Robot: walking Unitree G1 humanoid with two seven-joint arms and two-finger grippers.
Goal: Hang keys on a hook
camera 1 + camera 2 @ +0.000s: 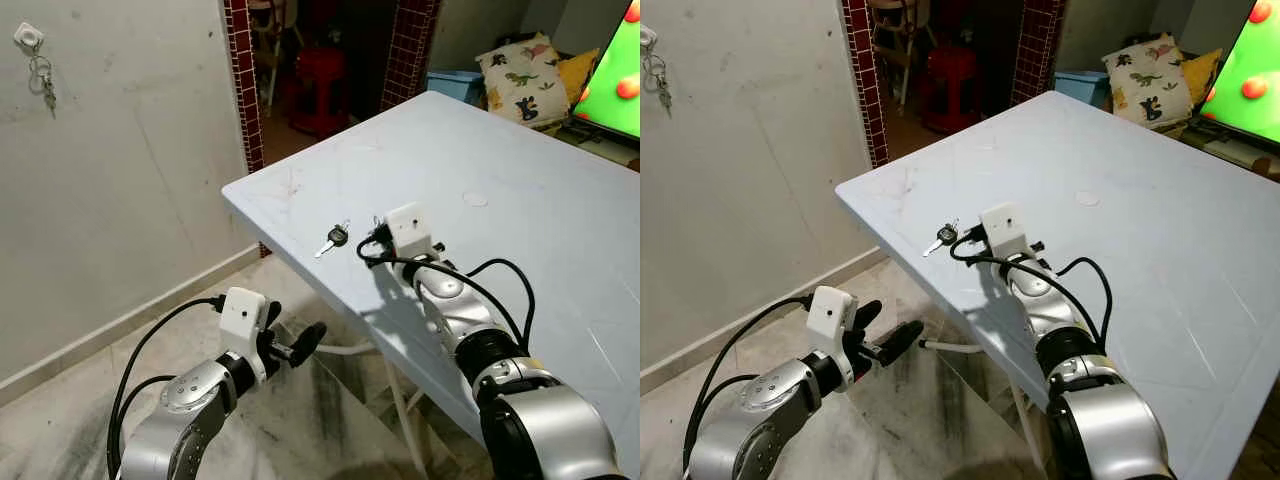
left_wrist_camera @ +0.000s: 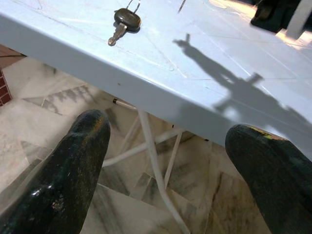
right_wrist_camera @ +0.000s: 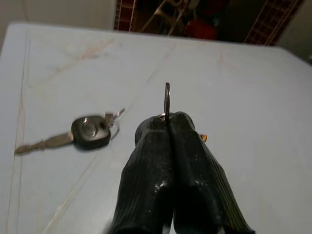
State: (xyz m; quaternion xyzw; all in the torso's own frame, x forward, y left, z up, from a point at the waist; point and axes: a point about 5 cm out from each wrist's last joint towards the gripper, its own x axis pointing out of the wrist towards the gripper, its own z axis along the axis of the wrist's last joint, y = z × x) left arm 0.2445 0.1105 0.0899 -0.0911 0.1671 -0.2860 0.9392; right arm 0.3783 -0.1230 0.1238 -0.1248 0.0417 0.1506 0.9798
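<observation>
**Right claw pinches a key ring above the surface**

A pale blue surface (image 1: 520, 200) fills the right of the scene, its corner pointing toward a plain wall (image 1: 120, 180). High on that wall is a white hook (image 1: 29, 38) with a bunch of keys (image 1: 45, 85) already hanging from it, well apart from both arms. Behind the surface stand a red-tiled doorway (image 1: 240, 80) with a red stool (image 1: 322, 90) inside, a dinosaur-print pillow (image 1: 525, 65) and a green screen (image 1: 615, 75). The floor (image 1: 330, 410) is marbled tile, and white legs (image 2: 156, 170) show under the surface edge.

A black-headed key (image 3: 83, 134) lies flat near the surface's corner edge, its blade pointing away from the right claw (image 3: 167, 122). That claw sits just beside the key, fingers pressed fully together, with a thin metal ring (image 3: 167, 97) standing upright out of the closed tips. Whether this ring is linked to the key cannot be told; a small ring at the key's head lies between them.

The right arm (image 1: 470, 320) reaches forward over the surface, wrist low, black cable looping above it. The left arm (image 1: 190, 400) is held beside the surface edge over the floor, its claw (image 1: 295, 345) spread wide and empty, aimed toward the surface's edge and legs, the key visible beyond its fingers (image 2: 78, 165).
</observation>
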